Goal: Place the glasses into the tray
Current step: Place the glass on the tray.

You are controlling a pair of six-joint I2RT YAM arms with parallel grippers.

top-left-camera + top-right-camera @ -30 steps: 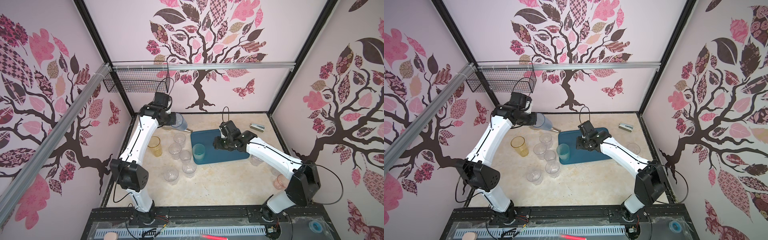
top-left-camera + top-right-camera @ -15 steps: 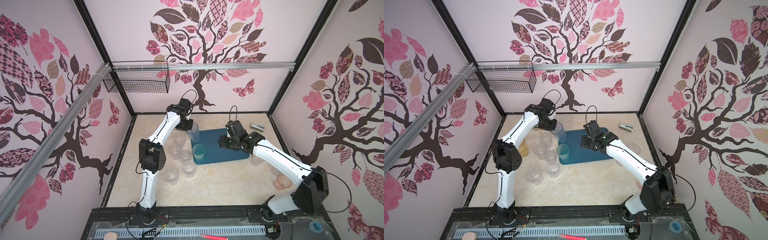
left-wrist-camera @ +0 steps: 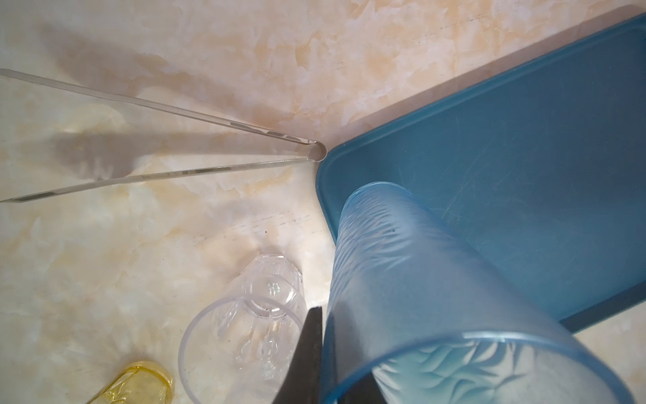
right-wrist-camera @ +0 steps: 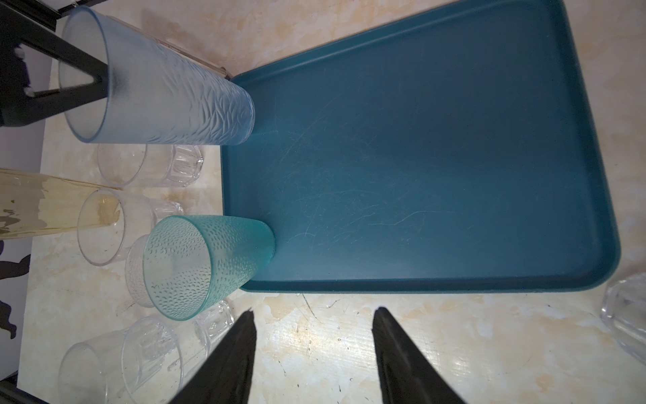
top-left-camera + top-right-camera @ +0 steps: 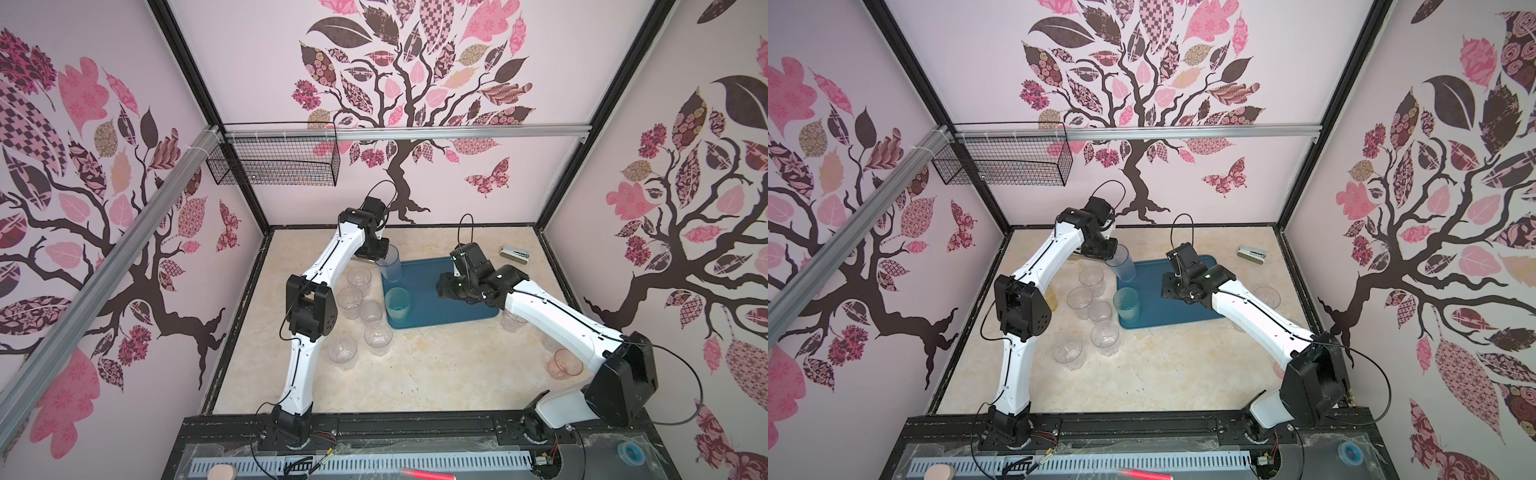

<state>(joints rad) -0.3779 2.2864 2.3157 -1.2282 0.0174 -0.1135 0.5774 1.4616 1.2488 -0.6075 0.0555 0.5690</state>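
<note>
The jaws of the left gripper (image 4: 99,84) pinch the rim of a tall, frosted blue glass (image 4: 174,101) with wavy lines, its bottom at a corner of the dark blue tray (image 4: 454,157). The right gripper (image 4: 311,311) has its jaws apart, holding nothing.

Metal tongs (image 3: 174,108) and a stapler (image 5: 514,252) lie on the tabletop (image 5: 415,374).

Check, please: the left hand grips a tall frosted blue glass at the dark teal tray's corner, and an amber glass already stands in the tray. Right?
No. The teal-green glass stands in the dark teal plastic tray, not an amber one, as both top views show. The left hand grips the tall frosted blue glass.
</note>
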